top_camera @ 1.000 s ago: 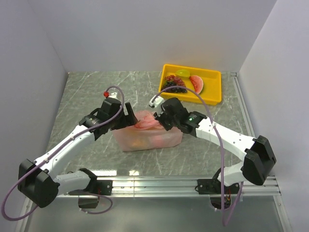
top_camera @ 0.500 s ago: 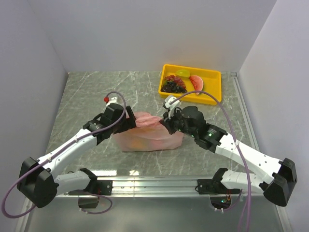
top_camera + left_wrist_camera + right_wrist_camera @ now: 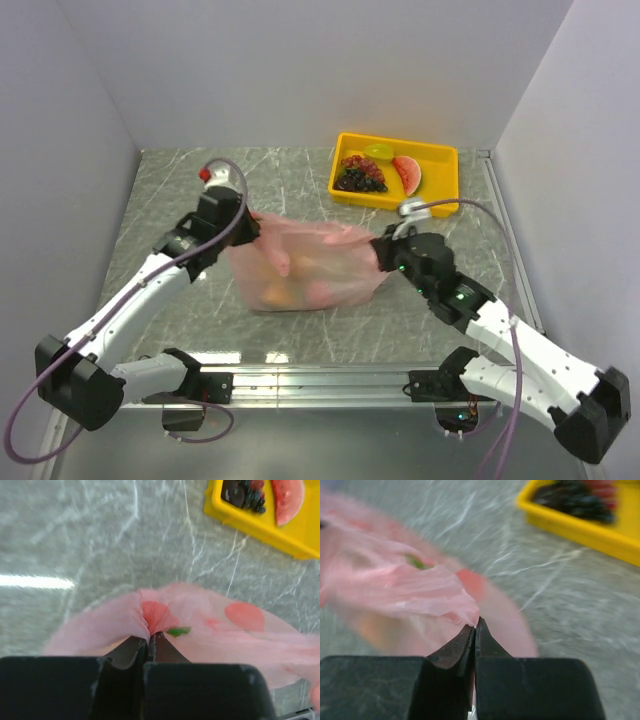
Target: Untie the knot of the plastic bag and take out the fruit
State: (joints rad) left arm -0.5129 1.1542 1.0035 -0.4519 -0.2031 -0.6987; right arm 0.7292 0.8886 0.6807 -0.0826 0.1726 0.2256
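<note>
Both jaws clamped shut on plastic bag (image 3: 330,245), film stretched taut between.
Risk if overpulled: film tearing or slipping free, fruit (image 3: 318,293) rolling across table (image 3: 170,190).

The plastic bag (image 3: 310,270) lay stretched across the middle of the bench (image 3: 170,190), pinched at either end by the left jaws and the right jaws, barring any straight pass there. The left arm (image 3: 130,300) and right arm (image 3: 500,330) crossed the near corners. Bare bench lay open far left, and between the bag and the yellow tray (image 3: 400,140).
</note>
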